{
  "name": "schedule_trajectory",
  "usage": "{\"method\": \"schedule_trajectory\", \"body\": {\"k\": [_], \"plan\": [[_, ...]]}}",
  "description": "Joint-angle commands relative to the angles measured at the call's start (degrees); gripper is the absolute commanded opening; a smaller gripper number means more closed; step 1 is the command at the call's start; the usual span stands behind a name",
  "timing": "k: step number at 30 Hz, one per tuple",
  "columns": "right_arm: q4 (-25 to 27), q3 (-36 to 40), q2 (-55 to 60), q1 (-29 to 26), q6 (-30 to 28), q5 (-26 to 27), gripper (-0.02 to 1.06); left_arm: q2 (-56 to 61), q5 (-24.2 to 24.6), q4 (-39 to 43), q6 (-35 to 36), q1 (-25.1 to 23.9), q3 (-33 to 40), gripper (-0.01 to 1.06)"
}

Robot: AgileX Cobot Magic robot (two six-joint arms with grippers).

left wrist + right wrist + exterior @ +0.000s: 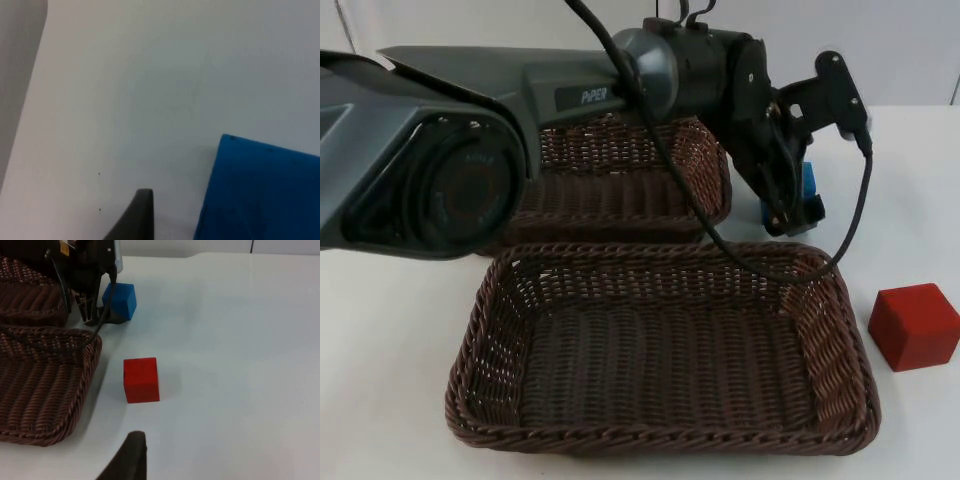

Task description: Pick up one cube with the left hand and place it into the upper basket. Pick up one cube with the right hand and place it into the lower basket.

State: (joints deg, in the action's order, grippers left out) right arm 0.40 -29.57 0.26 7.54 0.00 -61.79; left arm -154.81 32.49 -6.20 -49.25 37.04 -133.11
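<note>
Surface: white table top, ending at a grey partition wall behind.
Left gripper: reached across the upper basket and lowered to the table just past that basket's right end, fingers pointing down at the blue cube.
Left fingers' state: spread apart; the blue cube stands between them, and the left wrist view shows table between one fingertip and the cube's face, so no clamp on it there.
Blue cube: on the table, beside the upper basket's right end, behind the lower basket's far right corner.
Right gripper: waits above the table near the lower basket; whether its fingers are spread or closed, I cannot tell.
Red cube: on the table ahead of the right fingertip, just beside the lower basket's right wall, well apart from the blue cube.
Baskets: both brown wicker, nothing inside that can be seen.
</note>
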Motion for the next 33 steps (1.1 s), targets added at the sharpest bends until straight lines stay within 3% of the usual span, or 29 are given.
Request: {"method": "schedule_trajectory", "body": {"k": [1, 20, 23, 25, 26, 28, 29, 30, 33], "plan": [[0.1, 0.1, -0.3, -0.4, -0.7, 0.0, 1.05, 0.0, 0.2, 0.3, 0.4, 0.2, -0.3, 1.05], [0.1, 0.1, -0.3, -0.4, -0.7, 0.0, 1.05, -0.1, 1.7, -0.8, -3.4, 0.2, -0.3, 0.91], [0.1, 0.1, -0.3, -0.4, -0.7, 0.0, 1.05, -0.1, 1.6, -0.8, -3.4, 0.2, -0.3, 0.78], [0.1, 0.1, -0.3, -0.4, -0.7, 0.0, 1.05, -0.1, 1.5, -1.6, -3.4, 0.2, -0.3, 0.64], [0.1, 0.1, -0.3, -0.4, -0.7, 0.0, 1.05, -0.1, 1.5, -1.6, -3.4, 0.2, -0.3, 0.64], [0.2, 0.1, -0.3, -0.4, -0.7, 0.0, 1.05, -0.1, 1.5, -2.0, -3.4, 0.2, -0.3, 0.49], [0.2, 0.1, -0.3, -0.4, -0.7, 0.0, 1.05, -0.1, 1.5, -2.0, -3.4, 0.2, -0.3, 0.37], [0.2, 0.1, -0.3, -0.4, -0.7, 0.0, 1.05, -0.1, 1.5, -2.0, -3.4, 0.2, -0.3, 0.37], [0.2, 0.1, -0.3, -0.4, -0.7, 0.0, 1.05, -0.1, 1.2, -2.0, -3.4, 0.2, -0.3, 0.14]]}}
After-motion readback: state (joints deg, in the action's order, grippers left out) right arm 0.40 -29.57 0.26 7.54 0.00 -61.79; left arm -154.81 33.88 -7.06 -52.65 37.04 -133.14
